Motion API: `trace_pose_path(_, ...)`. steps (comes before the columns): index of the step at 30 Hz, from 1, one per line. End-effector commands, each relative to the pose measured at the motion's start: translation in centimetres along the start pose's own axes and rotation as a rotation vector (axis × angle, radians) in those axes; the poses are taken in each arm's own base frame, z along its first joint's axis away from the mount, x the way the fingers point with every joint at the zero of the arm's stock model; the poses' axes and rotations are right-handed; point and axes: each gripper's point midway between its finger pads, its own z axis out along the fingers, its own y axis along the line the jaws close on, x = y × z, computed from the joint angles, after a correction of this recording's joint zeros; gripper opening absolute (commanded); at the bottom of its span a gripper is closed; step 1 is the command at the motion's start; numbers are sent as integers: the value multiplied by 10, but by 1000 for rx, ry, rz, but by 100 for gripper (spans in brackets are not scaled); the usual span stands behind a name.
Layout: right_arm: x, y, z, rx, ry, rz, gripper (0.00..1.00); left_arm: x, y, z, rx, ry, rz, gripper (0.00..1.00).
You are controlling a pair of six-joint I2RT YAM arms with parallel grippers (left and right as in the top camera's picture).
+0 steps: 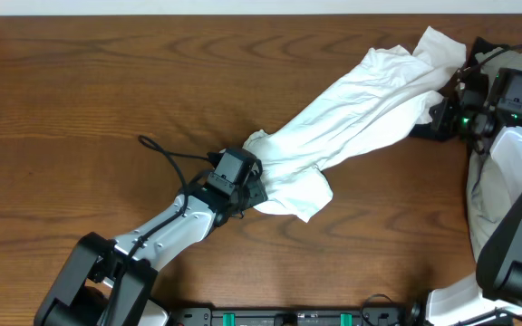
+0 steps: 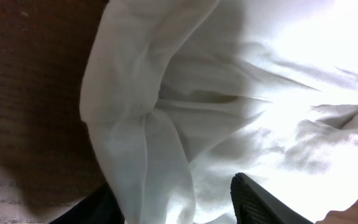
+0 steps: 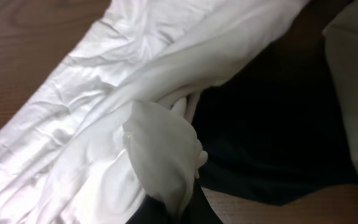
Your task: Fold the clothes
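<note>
T-shirt (image 1: pixel 352 118) lies roped out on the surface (image 1: pixel 107 81), long axis diagonal, near-left to far-right. Left gripper (image 1: pixel 254 186) is closing on the near end and right gripper (image 1: pixel 439 107) looks clamped on the far end. Each arm has its own end, so next move prob. works along that axis.
</note>
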Motion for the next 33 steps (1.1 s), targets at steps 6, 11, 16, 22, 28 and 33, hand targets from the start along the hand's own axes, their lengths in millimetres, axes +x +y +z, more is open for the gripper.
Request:
trace_pose_path(6, -6, 16, -2, -28, -7, -6, 1, -4, 3, 1, -30, -18, -2, 44)
trace_pose_path(11, -5, 20, -1, -33, -3, -12, 1, -3, 5, 1, -40, -17, -2, 12)
trace_pose_path(16, -5, 21, -2, -33, -3, 18, 1, -4, 5, 1, -40, -17, -3, 6)
trace_pose_path(22, -16, 32, -28, -37, -49, 44, 1, -11, -2, -17, -19, -39, -7, 6)
trace_pose_path(28, -40, 54, -85, -40, -180, 29, 1, -39, -26, -83, 42, -124, 51, 6)
trace_pose_path(33, -47, 72, -126, -55, -255, 52, 1, -54, -44, -143, 118, -216, 89, 6)
